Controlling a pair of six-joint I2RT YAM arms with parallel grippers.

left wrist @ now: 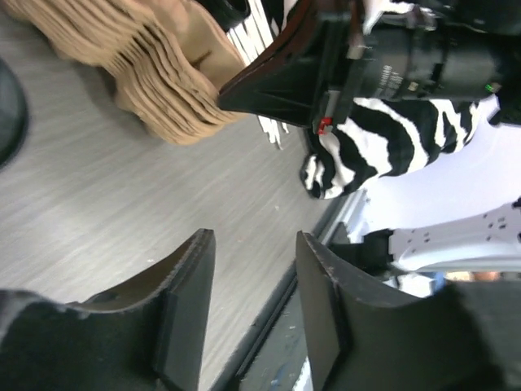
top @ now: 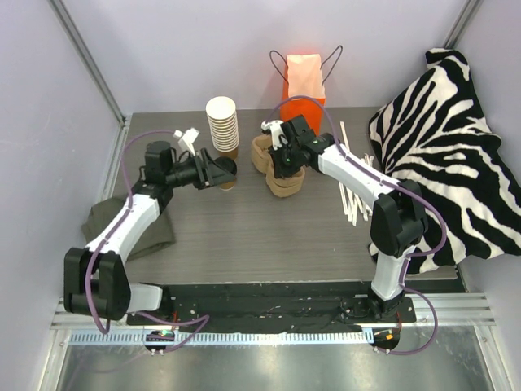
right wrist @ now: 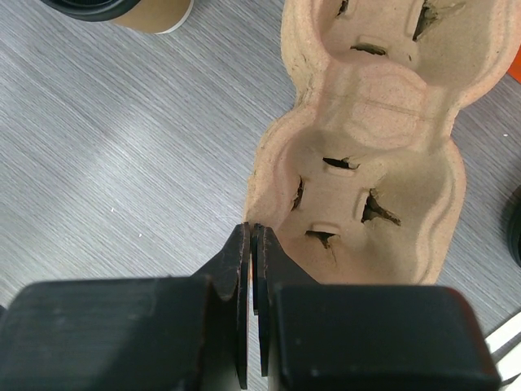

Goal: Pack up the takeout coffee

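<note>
The takeout coffee, a brown cup with a black lid, stands in front of the cup stack; it also shows at the top left of the right wrist view. My left gripper is above and in front of it, open and empty; the cup is not between the jaws. A brown pulp cup carrier lies on a stack of carriers at mid table. My right gripper is shut, its tips pinching the near corner rim of the top carrier.
A tall stack of lidless cups stands at the back. An orange paper bag stands behind the carriers. White sticks lie to the right by a zebra cloth. A grey cloth lies at the left.
</note>
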